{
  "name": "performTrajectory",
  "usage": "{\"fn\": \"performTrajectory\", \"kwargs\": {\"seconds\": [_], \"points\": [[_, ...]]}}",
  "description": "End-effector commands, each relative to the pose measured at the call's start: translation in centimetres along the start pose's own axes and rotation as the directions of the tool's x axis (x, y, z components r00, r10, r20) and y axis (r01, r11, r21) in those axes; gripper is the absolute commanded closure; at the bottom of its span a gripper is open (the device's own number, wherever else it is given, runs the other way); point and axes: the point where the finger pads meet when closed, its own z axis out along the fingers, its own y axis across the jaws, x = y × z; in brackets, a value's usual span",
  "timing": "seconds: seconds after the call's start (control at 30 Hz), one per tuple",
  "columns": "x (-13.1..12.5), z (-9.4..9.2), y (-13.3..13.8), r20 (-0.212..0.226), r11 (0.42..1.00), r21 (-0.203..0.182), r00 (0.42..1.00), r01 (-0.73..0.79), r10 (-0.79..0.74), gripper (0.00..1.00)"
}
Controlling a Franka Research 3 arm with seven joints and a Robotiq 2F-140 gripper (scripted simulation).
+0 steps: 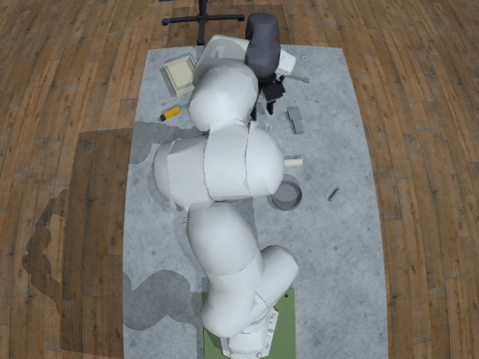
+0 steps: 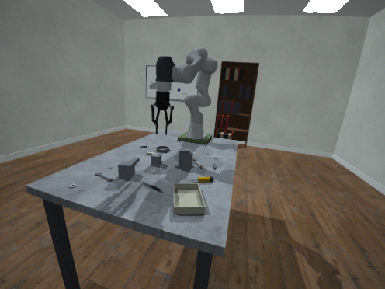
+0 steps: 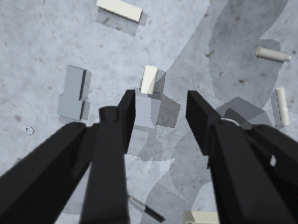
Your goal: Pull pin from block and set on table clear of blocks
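Observation:
The pin (image 3: 149, 80) is a short cream peg sticking out of a small grey block (image 3: 144, 109). In the wrist view both lie below and between my fingers. My gripper (image 3: 160, 103) hangs high above the table with its fingers partly apart and nothing between them. In the exterior view the gripper (image 2: 161, 130) is well above the small block (image 2: 156, 159) and its pin (image 2: 149, 154). In the top view the arm hides the pin and its block, and the gripper (image 1: 267, 103) is farther along the table.
A second grey block with a bar (image 2: 126, 170) (image 3: 75, 92) and a taller grey block (image 2: 185, 160) stand close by. A cream tray (image 2: 189, 198) (image 1: 180, 74), a yellow tool (image 2: 205, 179), a dark ring (image 1: 286, 193) and a wrench (image 2: 104, 176) lie on the table.

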Motion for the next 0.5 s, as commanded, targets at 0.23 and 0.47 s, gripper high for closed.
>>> {"fn": "performTrajectory", "kwargs": {"seconds": [0.23, 0.47], "points": [[-0.27, 0.22, 0.8, -0.01, 1.0, -0.006, 1.0, 0.027, -0.027, 0.61], [-0.69, 0.13, 1.37, -0.01, 0.999, -0.004, 0.999, 0.045, -0.045, 0.61]]}}
